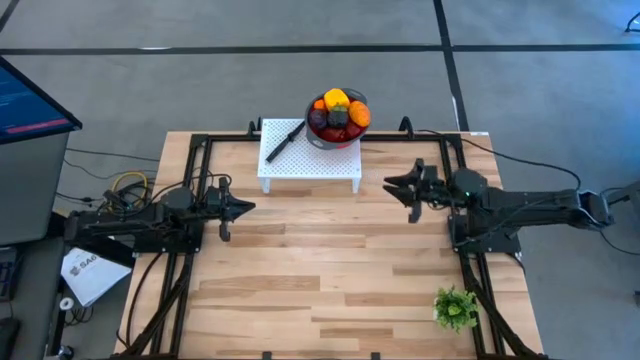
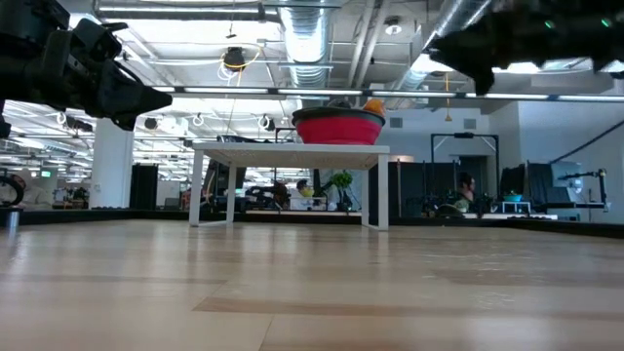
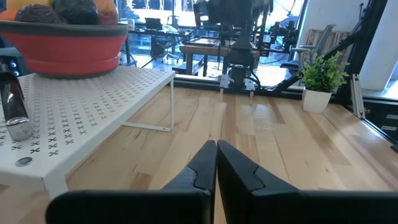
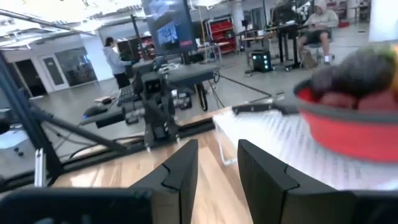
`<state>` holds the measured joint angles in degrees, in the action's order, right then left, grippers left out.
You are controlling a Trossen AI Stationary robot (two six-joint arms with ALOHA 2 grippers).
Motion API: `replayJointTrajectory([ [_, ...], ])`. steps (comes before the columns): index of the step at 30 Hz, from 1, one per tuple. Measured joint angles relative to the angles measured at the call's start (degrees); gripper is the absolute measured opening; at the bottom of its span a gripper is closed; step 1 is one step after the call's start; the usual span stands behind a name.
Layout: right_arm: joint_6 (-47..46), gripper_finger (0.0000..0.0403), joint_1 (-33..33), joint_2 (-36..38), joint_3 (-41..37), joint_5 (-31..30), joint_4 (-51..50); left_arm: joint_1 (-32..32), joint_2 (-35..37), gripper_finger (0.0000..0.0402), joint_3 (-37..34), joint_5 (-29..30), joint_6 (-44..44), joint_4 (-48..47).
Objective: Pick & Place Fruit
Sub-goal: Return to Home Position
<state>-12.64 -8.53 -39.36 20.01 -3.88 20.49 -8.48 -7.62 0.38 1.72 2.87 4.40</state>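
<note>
Several toy fruits (image 1: 338,112), red, dark purple, yellow, orange and blackish-green, lie piled in a red bowl (image 1: 337,136) on a white perforated stand (image 1: 310,155) at the table's far middle. The bowl also shows in the left wrist view (image 3: 62,46) and the right wrist view (image 4: 354,127). My left gripper (image 1: 248,207) hovers shut and empty at the table's left, pointing right. My right gripper (image 1: 390,181) hovers open and empty at the right, above the table near the stand's right end.
A black-handled knife (image 1: 284,141) lies on the stand left of the bowl. A small green plant sprig (image 1: 455,308) stands at the table's near right. Black frame rails (image 1: 200,150) run along the table's edges. Bare wood lies between the arms.
</note>
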Motion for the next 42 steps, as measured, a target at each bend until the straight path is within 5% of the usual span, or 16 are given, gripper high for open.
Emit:
replayJointTrajectory([
  [11, 7.1, 0.0108, 3.0, 13.3, -19.4, 0.0, 8.0, 0.0, 0.0, 0.0008, 0.0, 0.0, 0.0, 0.1],
  [22, 5.7, 0.0108, 3.6, 38.7, -19.5, 0.0, -18.2, 0.0, 0.0, 0.0008, 0.0, 0.0, 0.0, 0.6],
  [42, 11.2, 0.0108, 7.0, 39.2, -19.4, 3.9, -20.5, 0.0, -0.3, 0.0008, 0.0, 0.0, 0.0, 1.3],
])
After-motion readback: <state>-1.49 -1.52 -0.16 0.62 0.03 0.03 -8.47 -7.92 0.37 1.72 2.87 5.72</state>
